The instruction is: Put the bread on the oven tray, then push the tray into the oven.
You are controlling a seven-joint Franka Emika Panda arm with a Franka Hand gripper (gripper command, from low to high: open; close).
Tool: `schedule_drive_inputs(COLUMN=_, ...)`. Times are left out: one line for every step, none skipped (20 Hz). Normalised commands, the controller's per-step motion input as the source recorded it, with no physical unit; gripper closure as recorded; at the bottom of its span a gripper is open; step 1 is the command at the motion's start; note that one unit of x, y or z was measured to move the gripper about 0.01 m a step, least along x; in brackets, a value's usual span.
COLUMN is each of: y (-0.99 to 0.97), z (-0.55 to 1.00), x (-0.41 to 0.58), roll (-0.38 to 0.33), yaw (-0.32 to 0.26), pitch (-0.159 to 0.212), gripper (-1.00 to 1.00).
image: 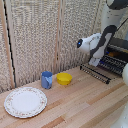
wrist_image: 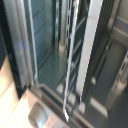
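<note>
Arm reaches into the oven at the exterior view's right; its open door lies folded down over the worktop. Pincer hidden in both views, so its opening cannot be told; bread not made out. Blue cup has yellow bowl close by at its 3 o'clock; floral plate near, at cup's 7 o'clock.

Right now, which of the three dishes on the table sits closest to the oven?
The yellow bowl. The blue cup is beside it but farther off, and the floral plate is farthest from the oven.
</note>
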Motion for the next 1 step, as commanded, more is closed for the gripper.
schedule_drive_inputs(y=0.12, z=0.83, x=0.046, roll=0.002, yaw=-0.279, pitch=0.0, gripper=-1.0)
